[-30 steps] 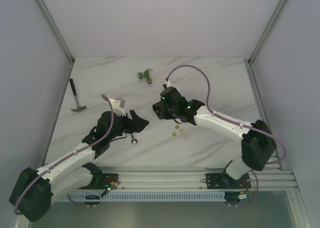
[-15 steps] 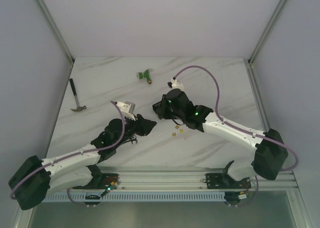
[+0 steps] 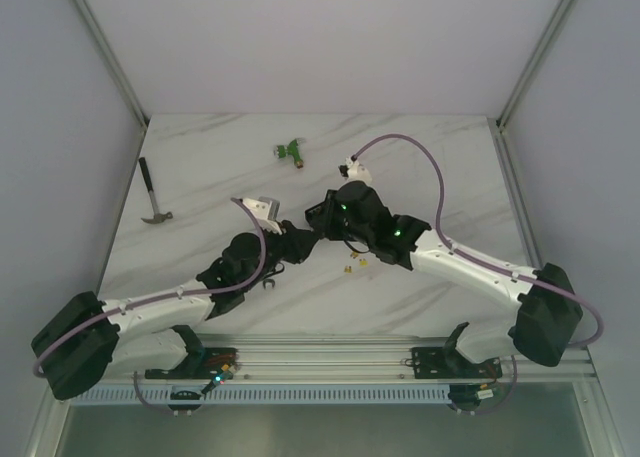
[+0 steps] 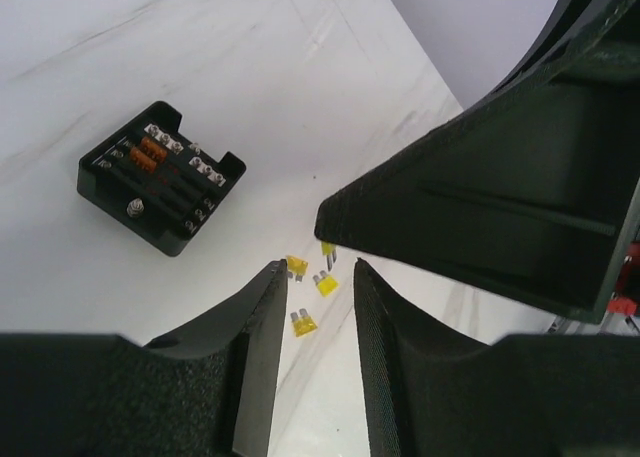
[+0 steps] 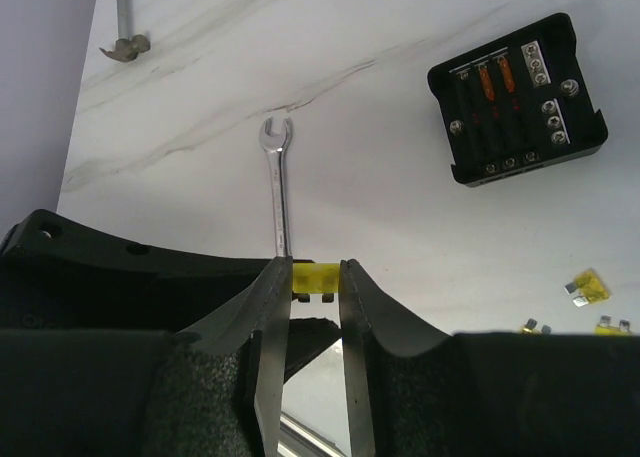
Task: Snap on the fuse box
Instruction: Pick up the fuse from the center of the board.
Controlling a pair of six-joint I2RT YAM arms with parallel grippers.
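While my right gripper (image 5: 312,280) pinches a yellow fuse (image 5: 316,275) | fuse box (image 5: 517,97) up-right of it | left gripper (image 4: 320,277) parted, empty | best: square blades to slot, press straight

The fuse box (image 4: 160,177) lies on the worktop (image 3: 440,177), loose fuses (image 4: 326,283) near it on the near side, wrench (image 5: 279,187) left of them, hammer (image 3: 153,195) at the left edge, connector (image 3: 291,152) behind. One fuse (image 5: 315,275) sits in the right gripper (image 5: 313,267).
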